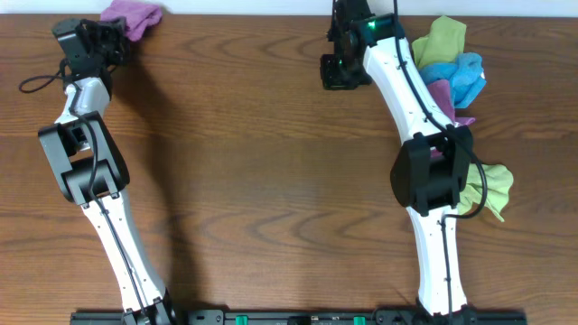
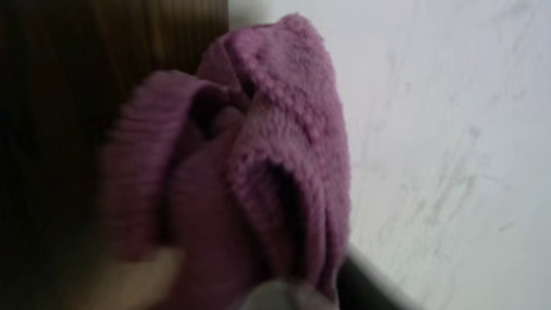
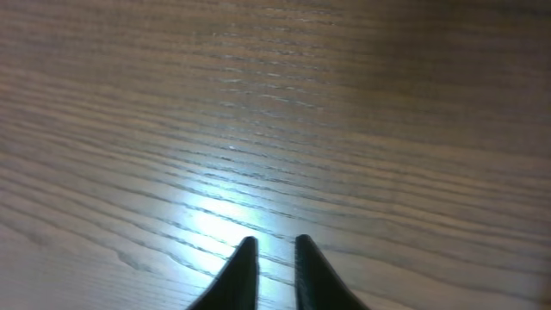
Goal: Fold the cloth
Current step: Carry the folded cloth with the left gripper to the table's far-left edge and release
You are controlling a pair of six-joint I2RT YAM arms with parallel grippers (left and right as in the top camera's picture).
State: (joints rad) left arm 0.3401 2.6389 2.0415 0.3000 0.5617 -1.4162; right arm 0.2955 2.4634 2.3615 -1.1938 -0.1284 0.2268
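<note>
Overhead, purple cloth: bunched at the upper left of the frame, by the far edge of the table.
Overhead, left end effector: right at the purple cloth, probably to drag it onto open wood.
Overhead, right end effector: upper centre, well apart from the purple cloth.
Overhead, cloth pile: green, blue and purple, at the right; not in the way.
Left wrist, purple cloth: fills the frame, blurred; I cannot tell the grip. The white wall crowds the right.
Right wrist, right end effector: clenched nearly together on nothing, over bare wood.
</note>
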